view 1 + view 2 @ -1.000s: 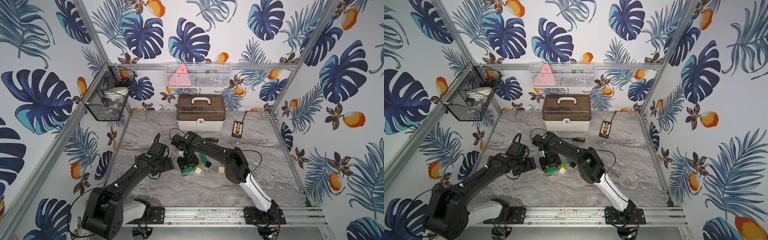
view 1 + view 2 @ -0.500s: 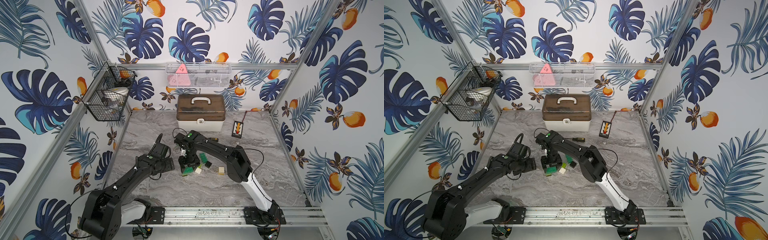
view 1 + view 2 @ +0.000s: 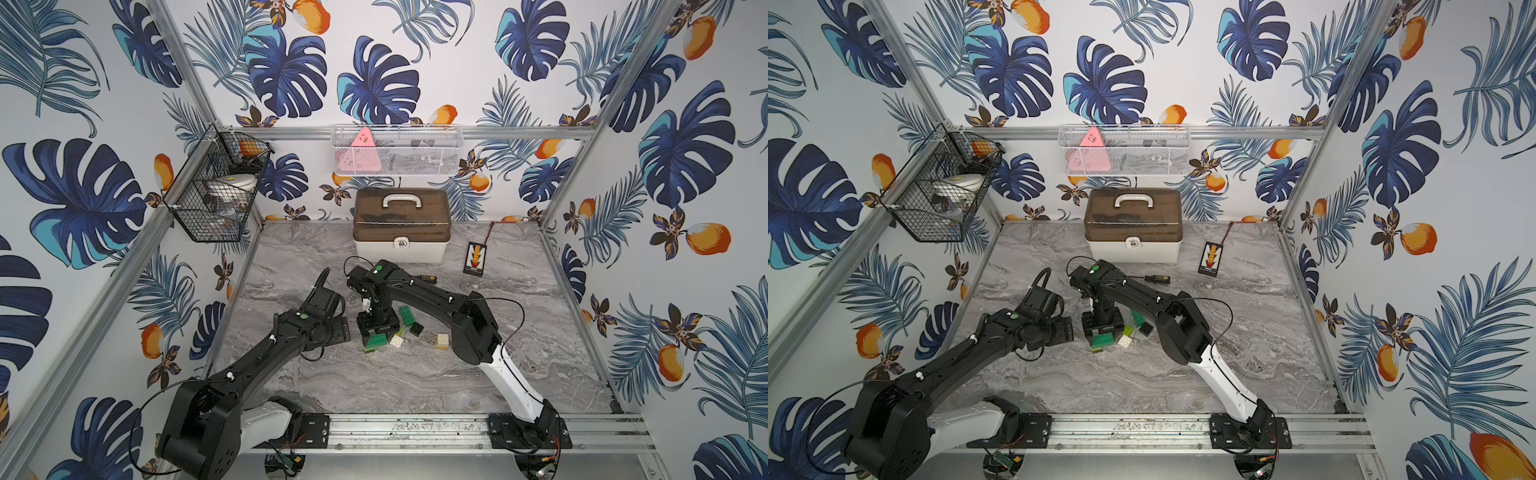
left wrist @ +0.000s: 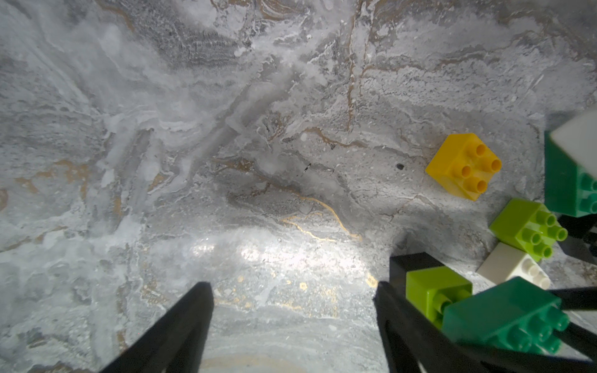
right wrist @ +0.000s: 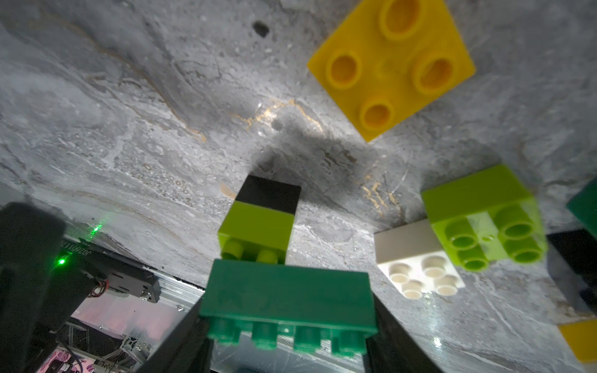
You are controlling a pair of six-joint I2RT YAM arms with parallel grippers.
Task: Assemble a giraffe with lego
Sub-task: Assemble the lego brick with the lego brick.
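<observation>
Little differs from a second ago: the left gripper (image 4: 292, 287), fingers spread and empty, has edged a shade closer to the right gripper (image 3: 376, 332); the right arm barely shifts. The right gripper clamps the half-built giraffe (image 5: 284, 287) by its long dark green brick, a lime brick (image 5: 258, 229) and a black brick (image 5: 268, 193) joined beyond it toward the marble table (image 3: 415, 374). A loose yellow brick (image 5: 392, 64), a loose lime brick (image 5: 481, 213) and a white brick (image 5: 416, 258) lie just beside it, all in front of the toolbox (image 3: 401, 226).
</observation>
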